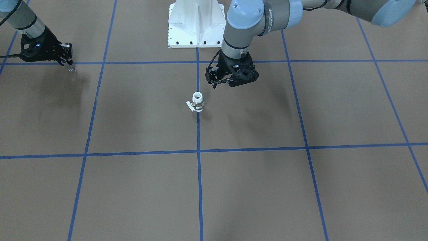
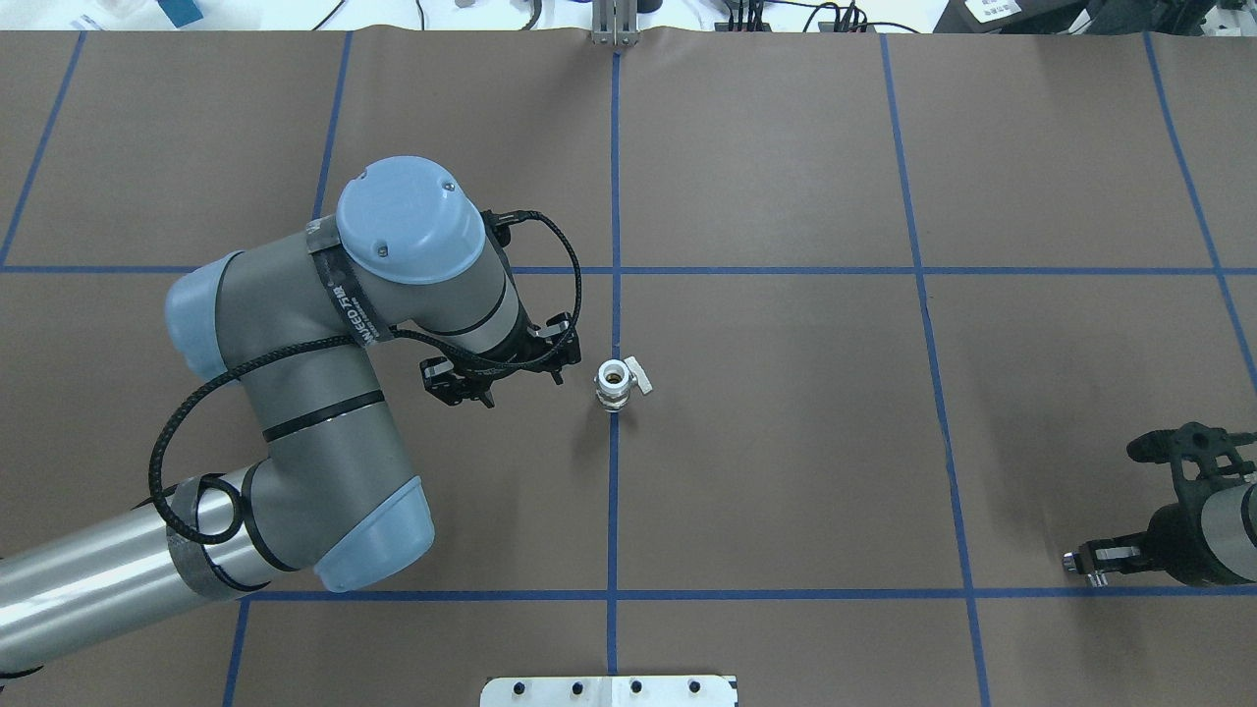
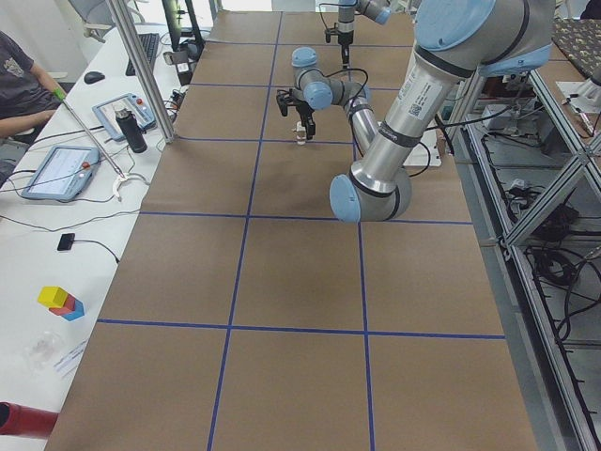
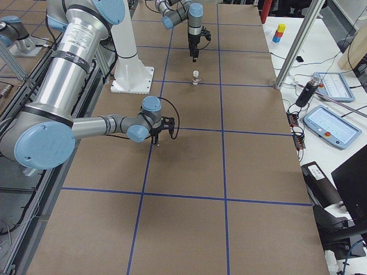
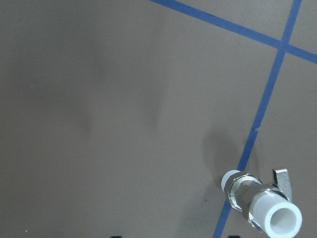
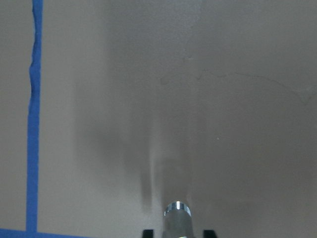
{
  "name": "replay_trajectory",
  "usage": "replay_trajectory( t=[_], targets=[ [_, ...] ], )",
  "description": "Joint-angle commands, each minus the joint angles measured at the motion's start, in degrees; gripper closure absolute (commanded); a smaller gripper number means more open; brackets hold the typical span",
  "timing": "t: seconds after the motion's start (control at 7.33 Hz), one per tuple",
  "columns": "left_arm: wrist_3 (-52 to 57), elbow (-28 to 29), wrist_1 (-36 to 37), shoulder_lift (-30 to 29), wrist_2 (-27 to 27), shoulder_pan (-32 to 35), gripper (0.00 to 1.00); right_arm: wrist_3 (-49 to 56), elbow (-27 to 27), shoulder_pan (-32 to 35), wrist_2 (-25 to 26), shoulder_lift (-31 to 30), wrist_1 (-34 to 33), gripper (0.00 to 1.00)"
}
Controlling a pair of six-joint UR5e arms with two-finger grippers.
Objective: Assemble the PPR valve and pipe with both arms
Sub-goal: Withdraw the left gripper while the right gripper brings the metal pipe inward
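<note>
The PPR valve [image 1: 197, 102] stands upright on the brown table at a blue tape line, white collar on top, and nothing holds it. It also shows in the overhead view as the valve [image 2: 614, 381] and low right in the left wrist view as the valve [image 5: 262, 206]. My left gripper [image 1: 232, 78] hovers beside it toward the robot's left, apart from it, open and empty; it is the left gripper [image 2: 501, 371] from above. Far off at the table's right, my right gripper [image 1: 68, 65] is shut on the pipe [image 6: 177, 218], a short silver tube pointing down at the table.
The white bolted pedestal [image 1: 195, 26] stands behind the valve at the robot's base. Blue tape lines [image 2: 614, 491] divide the brown table. Beside the table in the left side view are a seated person [image 3: 19, 85], tablets [image 3: 61, 169] and coloured blocks [image 3: 61, 301].
</note>
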State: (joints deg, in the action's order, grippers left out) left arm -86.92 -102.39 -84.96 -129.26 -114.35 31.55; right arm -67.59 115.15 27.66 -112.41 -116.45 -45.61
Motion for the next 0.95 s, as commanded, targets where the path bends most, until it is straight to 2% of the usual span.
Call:
replay_trajectory(
  t=[0.0,0.27,0.55,0.68,0.82],
  targets=[
    [0.00,-0.09,-0.03,0.06,0.00,0.00,0.23,0.00,0.68,0.54,-0.26,-0.01,0.00,1.00],
    [0.09,-0.79,-0.03,0.15,-0.09,0.26,0.23,0.09,2.18,3.95,-1.84,0.60,0.00,1.00],
    [2.26,-3.67,0.06,2.50,-0.52,1.66,0.23,0.00,2.19,8.09,-7.01,4.45,-0.96,1.00],
    [6.64,-6.56,0.06,5.83,-0.53,2.71,0.23,0.00,2.10,8.63,-8.08,7.17,-3.49,1.00],
    [10.42,-8.24,0.06,9.08,-0.61,3.86,0.23,0.00,2.27,9.94,-8.17,14.86,-11.61,1.00]
  ],
)
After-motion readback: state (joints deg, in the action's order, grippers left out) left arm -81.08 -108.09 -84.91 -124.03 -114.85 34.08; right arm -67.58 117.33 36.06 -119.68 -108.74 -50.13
